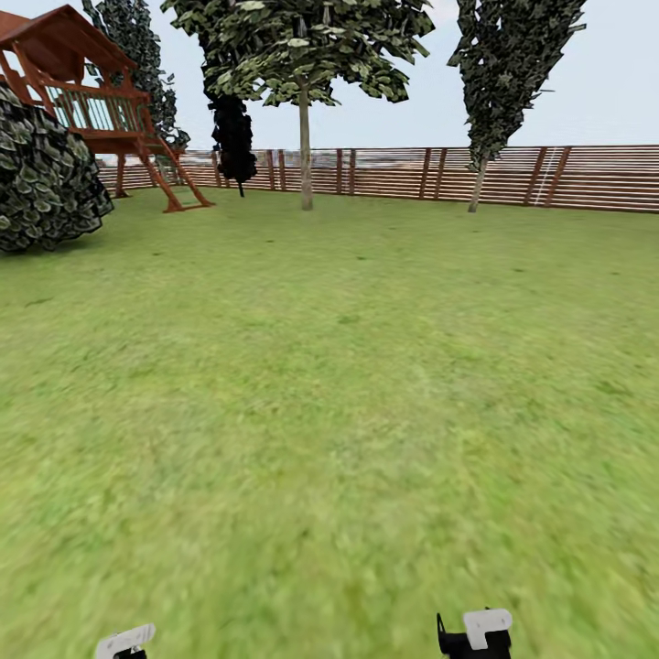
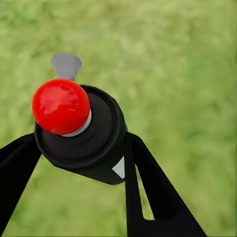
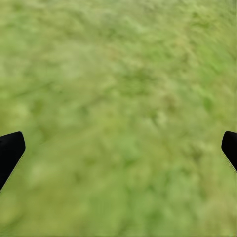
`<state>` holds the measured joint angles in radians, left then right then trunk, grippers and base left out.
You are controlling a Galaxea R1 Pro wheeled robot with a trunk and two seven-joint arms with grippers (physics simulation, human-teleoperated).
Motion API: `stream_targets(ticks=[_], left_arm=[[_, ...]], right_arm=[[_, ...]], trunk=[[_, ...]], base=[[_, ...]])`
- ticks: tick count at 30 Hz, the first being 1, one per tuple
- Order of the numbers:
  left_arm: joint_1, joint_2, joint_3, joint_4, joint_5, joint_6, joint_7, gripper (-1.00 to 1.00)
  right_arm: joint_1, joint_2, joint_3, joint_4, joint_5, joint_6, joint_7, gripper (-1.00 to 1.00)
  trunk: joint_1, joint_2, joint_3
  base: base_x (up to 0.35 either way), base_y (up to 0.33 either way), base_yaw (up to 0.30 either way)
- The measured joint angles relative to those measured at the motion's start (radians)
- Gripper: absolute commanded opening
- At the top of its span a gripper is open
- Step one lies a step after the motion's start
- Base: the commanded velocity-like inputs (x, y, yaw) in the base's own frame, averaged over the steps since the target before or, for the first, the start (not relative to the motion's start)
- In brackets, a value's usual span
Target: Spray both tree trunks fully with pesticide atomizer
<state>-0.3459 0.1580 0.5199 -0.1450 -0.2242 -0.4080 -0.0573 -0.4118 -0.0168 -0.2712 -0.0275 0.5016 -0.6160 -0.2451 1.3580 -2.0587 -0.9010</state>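
- The pesticide atomizer, dark-bodied with a red top, is clamped between the black fingers of the left gripper above the lawn.
- The right gripper is spread wide and holds nothing.
- A pale-trunked tree is seen at upper centre, before the slat fence.
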Motion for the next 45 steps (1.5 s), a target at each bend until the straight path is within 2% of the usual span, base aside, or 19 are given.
stream_targets(ticks=[45], left_arm=[[0.0,0.0,-0.001,0.001,0.0,0.0,0.0,-1.0]], right_arm=[[0.0,0.0,0.0,0.0,0.0,0.0,0.0,1.0]], trunk=[[0.0,0.0,0.0]], base=[[0.338,0.0,0.0]])
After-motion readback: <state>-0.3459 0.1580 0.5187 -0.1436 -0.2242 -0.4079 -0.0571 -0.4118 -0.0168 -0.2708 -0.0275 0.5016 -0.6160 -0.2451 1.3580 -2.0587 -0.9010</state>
